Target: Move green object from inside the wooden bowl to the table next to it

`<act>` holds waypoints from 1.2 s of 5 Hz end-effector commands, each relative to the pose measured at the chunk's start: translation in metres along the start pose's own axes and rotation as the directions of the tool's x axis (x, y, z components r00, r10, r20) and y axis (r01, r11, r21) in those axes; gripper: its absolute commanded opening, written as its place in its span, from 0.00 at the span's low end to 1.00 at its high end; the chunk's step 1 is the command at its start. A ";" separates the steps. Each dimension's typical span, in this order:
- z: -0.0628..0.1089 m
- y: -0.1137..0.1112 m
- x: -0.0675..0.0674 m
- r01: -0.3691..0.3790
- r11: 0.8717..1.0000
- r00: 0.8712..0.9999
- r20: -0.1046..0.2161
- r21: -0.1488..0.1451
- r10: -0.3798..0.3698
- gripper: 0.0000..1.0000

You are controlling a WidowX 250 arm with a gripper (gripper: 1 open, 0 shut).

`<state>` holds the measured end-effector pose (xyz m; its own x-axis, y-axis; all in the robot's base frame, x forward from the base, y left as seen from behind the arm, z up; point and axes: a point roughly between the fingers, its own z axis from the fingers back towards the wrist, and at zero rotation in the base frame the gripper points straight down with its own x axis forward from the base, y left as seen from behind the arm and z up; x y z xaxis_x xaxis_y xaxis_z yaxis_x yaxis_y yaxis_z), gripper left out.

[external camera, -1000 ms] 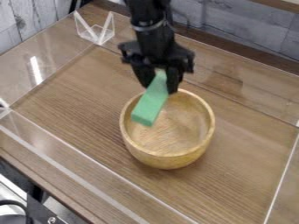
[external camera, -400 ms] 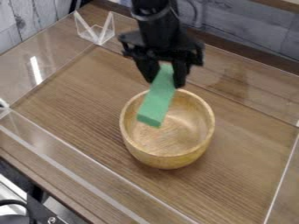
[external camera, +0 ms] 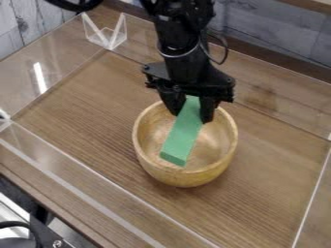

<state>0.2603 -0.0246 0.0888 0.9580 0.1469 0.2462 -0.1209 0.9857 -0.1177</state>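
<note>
**Hand grips green block over bowl**

Hand, black, points steeply down over the far half of the wooden bowl, fingers clamped narrow on the top end of the green object. Arm rises out of frame at top, w/ black cabling along it.

Writing/labels: none readable anywhere – no brand or text seen on arm, block, bowl or walls at this res.

Green object: flat, long, bright green, plain. Long axis runs steeply tilted, nearly upright – top end pinched between the fingers, bottom end slanting down and toward the camera-left, pointing into the bowl's interior. Broad face turned toward the camera. Lower end sits over the near-left part of the bowl floor; can't tell if it touches the wood or hangs just above. So the block is within the bowl's outline, not on the tabletop.

Bowl: round, light tan, thick wall, grain visible, upright on the brown wood-grain tabletop, right of centre. Clear acrylic walls run along the tabletop edges; a clear bracket-like piece stands at the far left corner, well apart from the bowl.
</note>
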 end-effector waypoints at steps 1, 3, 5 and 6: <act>-0.005 0.003 0.002 0.014 1.000 1.000 0.027 -0.006 -0.014 0.00; -0.016 -0.004 0.006 -0.109 0.994 0.993 0.048 0.026 0.107 0.00; -0.018 0.001 0.017 -0.110 0.993 0.993 0.042 0.030 0.109 0.00; -0.017 0.003 0.017 -0.134 0.990 0.990 0.042 0.039 0.133 0.00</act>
<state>0.2691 -0.0227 0.0627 0.9374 0.2711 0.2187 -0.2555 0.9619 -0.0973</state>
